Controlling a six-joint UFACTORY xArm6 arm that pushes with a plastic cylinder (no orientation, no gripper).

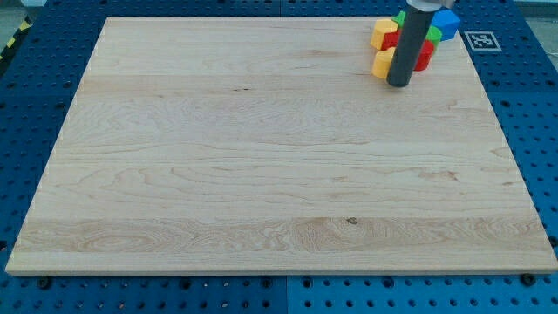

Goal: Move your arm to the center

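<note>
My tip point(398, 83) rests on the wooden board point(261, 157) near the view's top right corner. It stands right in front of a tight cluster of blocks and hides part of it. In the cluster I see a yellow block point(383, 63) at the tip's left, another yellow block point(382, 33) above it, a red block point(424, 58) at the tip's right, a green block point(432, 36) behind, and a blue block point(447, 23) at the cluster's upper right. Their shapes are hard to make out.
The board lies on a blue perforated table point(35, 105). A white tag with a black marker point(481, 39) sits just off the board's top right corner.
</note>
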